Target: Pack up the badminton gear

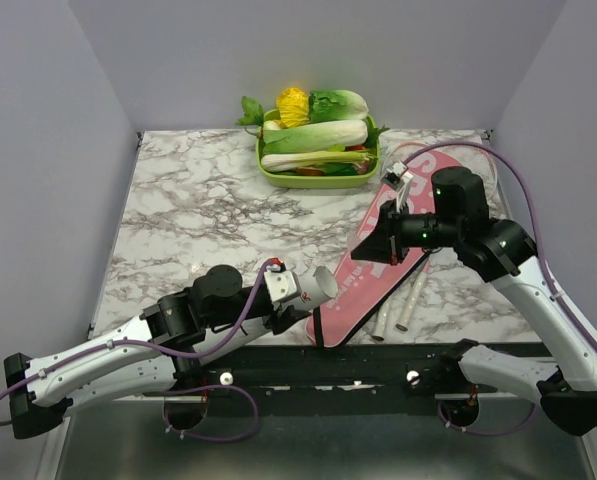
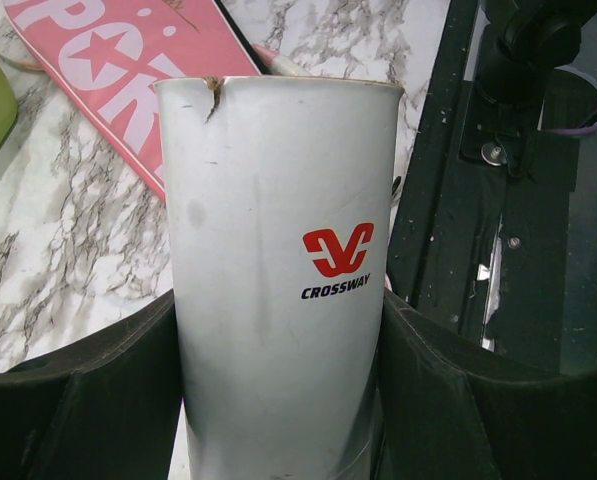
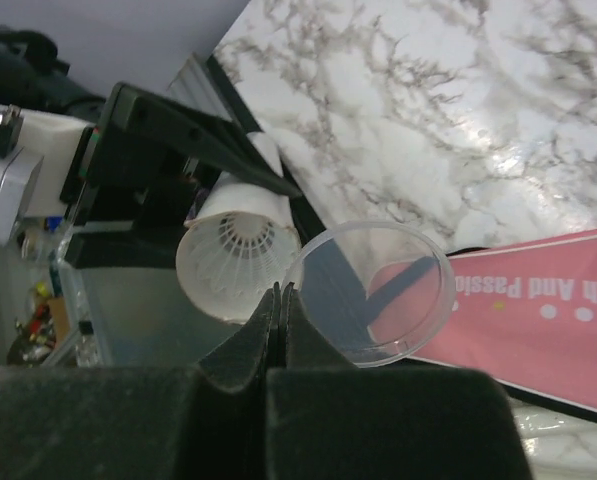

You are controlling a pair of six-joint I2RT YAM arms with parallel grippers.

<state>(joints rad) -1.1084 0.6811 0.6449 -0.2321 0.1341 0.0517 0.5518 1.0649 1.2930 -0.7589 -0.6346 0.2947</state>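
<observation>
My left gripper (image 2: 278,335) was clamped on the white tube (image 2: 278,180); right gripper (image 3: 280,300) was pinched shut on the clear lid (image 3: 378,295), near the tube's mouth

I hold the open white tube (image 1: 313,287) and a clear lid (image 3: 378,290); pink cover bag (image 1: 363,270) lies flat, racket handles (image 1: 409,302) beside.

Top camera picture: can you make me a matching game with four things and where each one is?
Things:
1. tube
2. lid
3. bag
4. tray

Places:
A. full of vegetables
B. pinched in the right end effector
C. lying on the table
D. held in the left end effector

Pairs: 1-D, 2-B, 3-C, 4-A
</observation>
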